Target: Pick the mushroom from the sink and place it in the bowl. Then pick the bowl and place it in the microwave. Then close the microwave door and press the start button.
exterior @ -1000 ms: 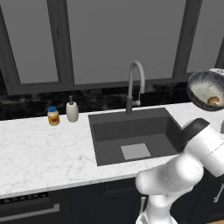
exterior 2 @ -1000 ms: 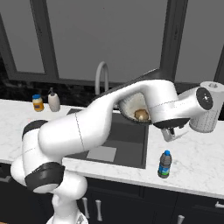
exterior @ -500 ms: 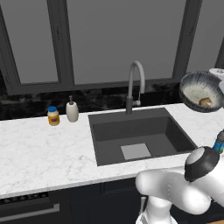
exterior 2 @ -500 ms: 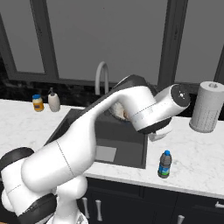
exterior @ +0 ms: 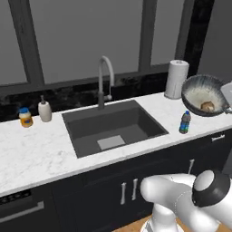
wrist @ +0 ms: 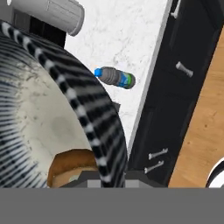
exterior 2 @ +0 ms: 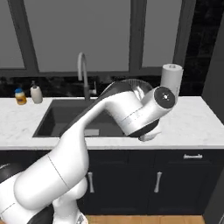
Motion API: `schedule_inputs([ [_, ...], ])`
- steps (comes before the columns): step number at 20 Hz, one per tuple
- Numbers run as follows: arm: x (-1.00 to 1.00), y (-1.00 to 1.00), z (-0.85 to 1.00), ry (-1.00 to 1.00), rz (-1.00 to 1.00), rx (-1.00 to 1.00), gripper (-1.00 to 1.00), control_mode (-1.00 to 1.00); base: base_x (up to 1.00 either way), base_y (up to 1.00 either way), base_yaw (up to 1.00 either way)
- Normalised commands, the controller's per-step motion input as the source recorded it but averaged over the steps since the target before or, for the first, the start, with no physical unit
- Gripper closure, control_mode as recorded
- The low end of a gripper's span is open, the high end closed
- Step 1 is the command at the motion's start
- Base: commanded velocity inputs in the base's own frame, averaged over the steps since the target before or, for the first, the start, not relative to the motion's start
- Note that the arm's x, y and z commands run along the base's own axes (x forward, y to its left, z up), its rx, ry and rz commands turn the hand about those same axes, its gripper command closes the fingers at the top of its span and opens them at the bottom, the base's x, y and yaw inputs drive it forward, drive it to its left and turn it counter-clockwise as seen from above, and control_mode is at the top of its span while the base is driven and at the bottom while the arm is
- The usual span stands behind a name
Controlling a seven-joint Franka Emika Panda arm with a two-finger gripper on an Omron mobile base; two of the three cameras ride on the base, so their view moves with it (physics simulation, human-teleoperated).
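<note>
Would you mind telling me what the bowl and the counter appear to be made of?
The bowl looks like glazed ceramic: streaked dark and grey outside, creamy glossy inside, with a dark rim. The counter looks like polished white marble or an imitation, judging by its faint grey veining.

Two cameras sit behind the arm, left and right, both facing forward and down over the marble counter (exterior: 36,154) from a moderate distance. They share the sink (exterior: 113,127), the faucet (exterior: 105,79), the paper towel roll (exterior: 176,78) and the dark windows behind. The left one looks across from the sink's left; the right one looks from its right, past the arm's bulk. The hand camera sits very close against the bowl (wrist: 52,105), looking down at the counter edge and a small bottle (wrist: 116,78).
</note>
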Motion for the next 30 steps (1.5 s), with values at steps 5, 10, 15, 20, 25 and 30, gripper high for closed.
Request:
schedule_inputs([
  [5, 0.0, 0.0, 0.0, 0.0, 0.0, 0.0, 1.0, 1.0, -0.48, 0.12, -0.78],
  [10, 0.0, 0.0, 0.0, 0.0, 0.0, 0.0, 1.0, 1.0, -0.63, 0.15, -0.87],
  [15, 0.0, 0.0, 0.0, 0.0, 0.0, 0.0, 1.0, 1.0, -0.95, 0.3, -0.79],
  [20, 0.0, 0.0, 0.0, 0.0, 0.0, 0.0, 1.0, 1.0, -0.47, 0.25, -0.85],
  [25, 0.0, 0.0, 0.0, 0.0, 0.0, 0.0, 1.0, 1.0, -0.19, 0.15, -0.88],
  [30, 0.0, 0.0, 0.0, 0.0, 0.0, 0.0, 1.0, 1.0, -0.13, 0.11, -0.89],
])
